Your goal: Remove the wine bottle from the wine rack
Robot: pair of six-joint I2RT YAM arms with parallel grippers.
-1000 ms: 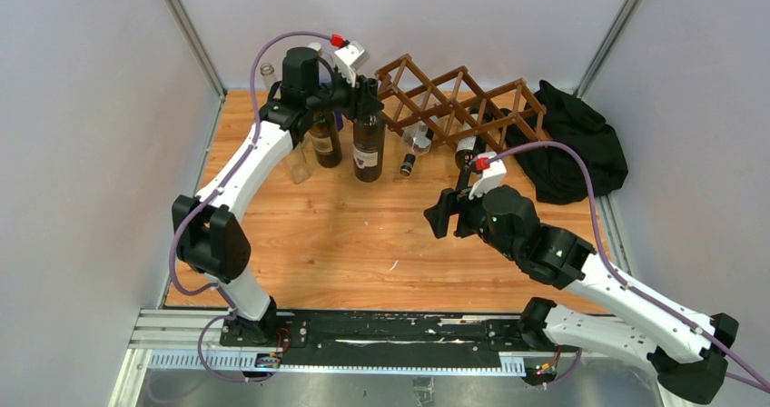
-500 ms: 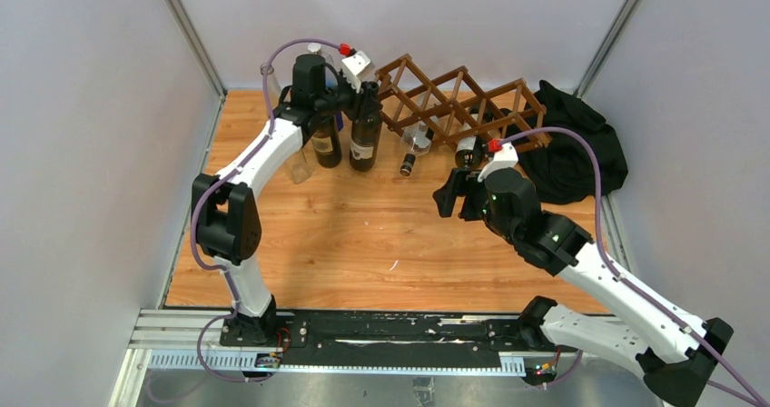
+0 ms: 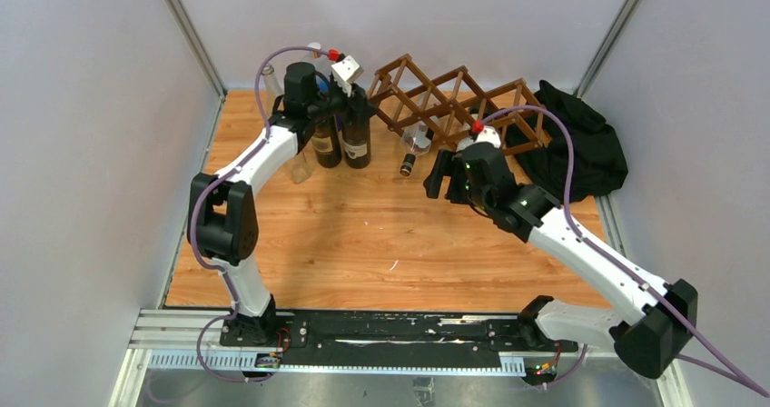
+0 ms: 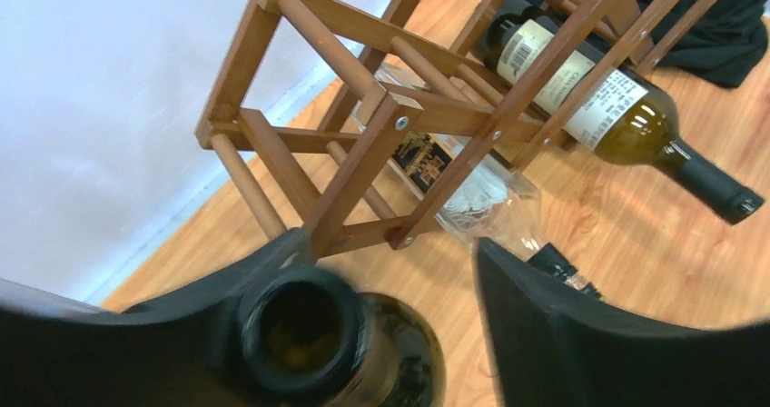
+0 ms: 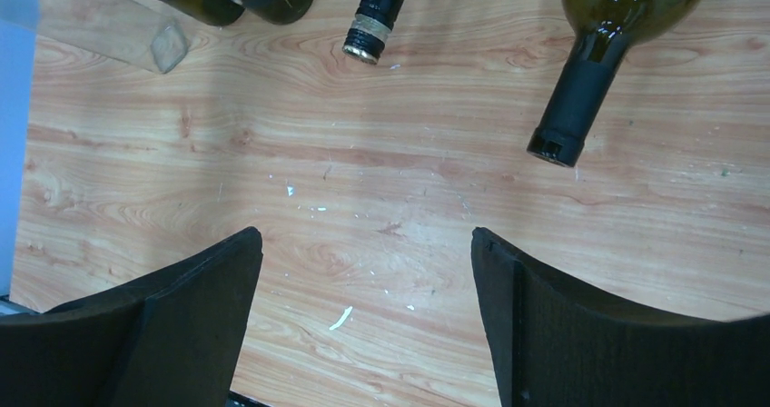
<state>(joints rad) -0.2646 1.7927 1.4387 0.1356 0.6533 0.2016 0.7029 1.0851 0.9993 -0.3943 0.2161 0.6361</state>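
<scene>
Green glass wine bottle (image 5: 604, 53) jutted neck-first from the brown wooden lattice rack (image 3: 454, 98) toward my empty, spread right claw (image 5: 363, 271).

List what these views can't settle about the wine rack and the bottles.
- Top view: the green bottle in the wine rack is mostly hidden behind the right arm.
- Right wrist view: the rack is almost entirely out of frame. The bodies of the green bottle and the clear bottle are cut off by the top edge.
- Left wrist view: the upright bottle is blurred and cut off by the bottom edge. Whether the left fingers touch it is unclear.
</scene>
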